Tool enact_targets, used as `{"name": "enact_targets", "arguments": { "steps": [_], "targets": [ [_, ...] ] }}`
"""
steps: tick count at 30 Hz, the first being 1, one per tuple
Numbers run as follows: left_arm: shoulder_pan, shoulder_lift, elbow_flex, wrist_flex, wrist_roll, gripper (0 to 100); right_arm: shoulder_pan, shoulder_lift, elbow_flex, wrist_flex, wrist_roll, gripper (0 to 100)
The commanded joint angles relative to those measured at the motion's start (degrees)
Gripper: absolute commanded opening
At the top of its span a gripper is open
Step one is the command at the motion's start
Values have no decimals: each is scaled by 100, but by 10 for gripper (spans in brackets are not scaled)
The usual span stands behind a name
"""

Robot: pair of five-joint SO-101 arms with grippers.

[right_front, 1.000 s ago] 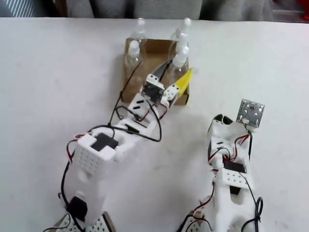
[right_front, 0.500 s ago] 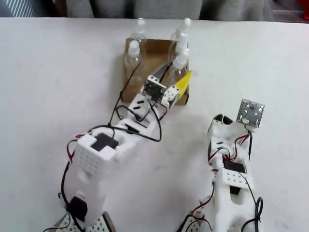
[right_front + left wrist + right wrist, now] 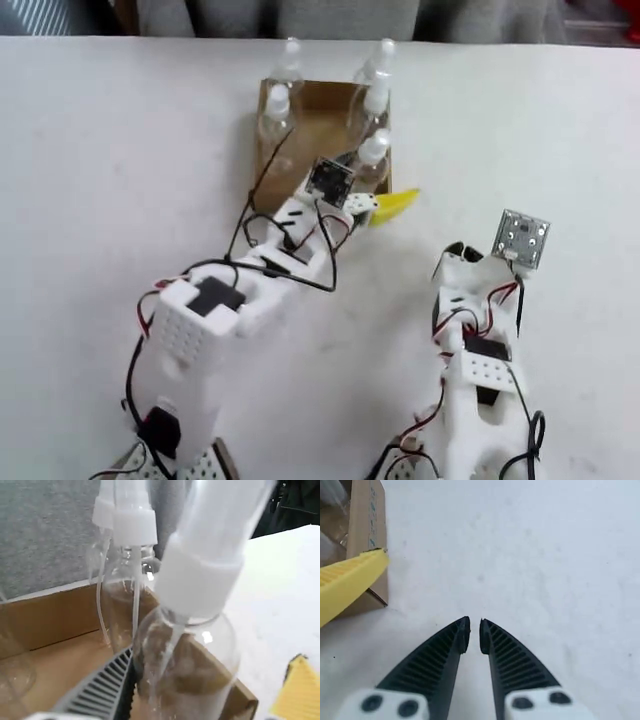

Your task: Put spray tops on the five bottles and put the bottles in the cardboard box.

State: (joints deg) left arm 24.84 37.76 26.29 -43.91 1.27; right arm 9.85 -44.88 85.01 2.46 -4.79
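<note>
High view, as we count: five bottles (image 3: 275, 112), each wearing a spray top (image 3: 277, 92), stand in one cardboard box (image 3: 318, 125). Left gripper (image 3: 385, 190) gapes around the nearest bottle (image 3: 372, 165), clasping nothing. Right gripper (image 3: 472, 635), nearly closed, hangs empty over the table (image 3: 100, 150).

The high camera looks down over the table (image 3: 100, 150), while both wrist cameras sit low, sharing the cardboard box (image 3: 318, 105), the left one very close.

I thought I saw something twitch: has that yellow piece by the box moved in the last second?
Yes. The yellow finger was over the box's near right corner. It has swung outward, off the box, toward the near table edge.
</note>
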Motion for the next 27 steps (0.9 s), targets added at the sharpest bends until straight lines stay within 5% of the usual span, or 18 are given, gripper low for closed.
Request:
{"name": "enact_targets", "arguments": {
  "steps": [1, 27],
  "targets": [
    [84, -549, 193, 123, -18, 428, 57, 4, -53, -92, 70, 24],
    [180, -1921, 1055, 149, -9, 426, 48, 4, -44, -92, 70, 24]
  ]
}}
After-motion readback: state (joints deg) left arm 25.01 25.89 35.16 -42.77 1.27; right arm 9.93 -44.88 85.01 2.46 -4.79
